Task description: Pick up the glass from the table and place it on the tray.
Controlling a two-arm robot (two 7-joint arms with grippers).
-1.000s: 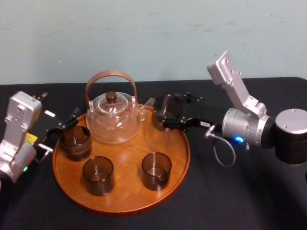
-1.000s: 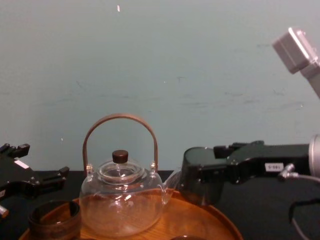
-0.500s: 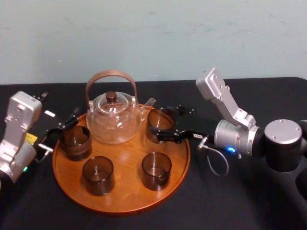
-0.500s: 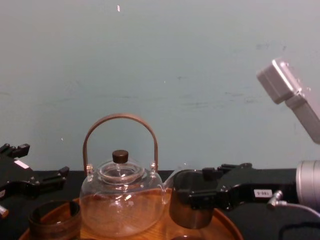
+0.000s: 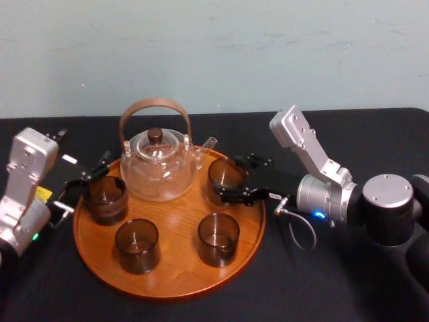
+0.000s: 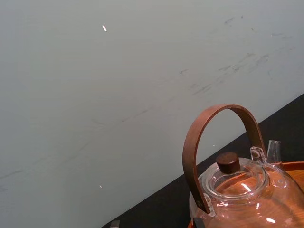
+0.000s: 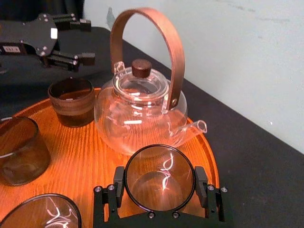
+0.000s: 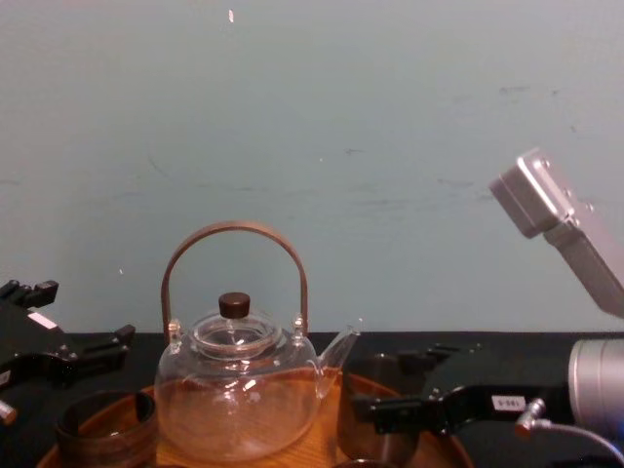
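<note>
A dark tinted glass (image 5: 226,178) (image 7: 159,178) (image 8: 375,447) is upright at the right side of the round wooden tray (image 5: 167,292) (image 7: 80,142) (image 8: 312,448), just beside the teapot's spout. Its base is at tray level or barely above. My right gripper (image 5: 228,178) (image 7: 159,176) (image 8: 390,390) reaches in from the right and is shut on the glass, one finger touching each side. My left gripper (image 5: 84,184) (image 7: 71,40) (image 8: 68,336) hangs open at the tray's left edge, beside another glass (image 5: 105,198). Black cloth covers the table (image 5: 315,288).
A clear glass teapot (image 5: 157,168) (image 7: 137,109) (image 8: 239,390) (image 6: 237,190) with a brown hoop handle stands at the back of the tray. Two more dark glasses (image 5: 137,245) (image 5: 218,239) stand at the tray's front. A pale wall rises behind the table.
My right gripper has carried the glass down from above the tray's far right rim to tray level, and the arm has dropped lower. The left arm has not moved.
</note>
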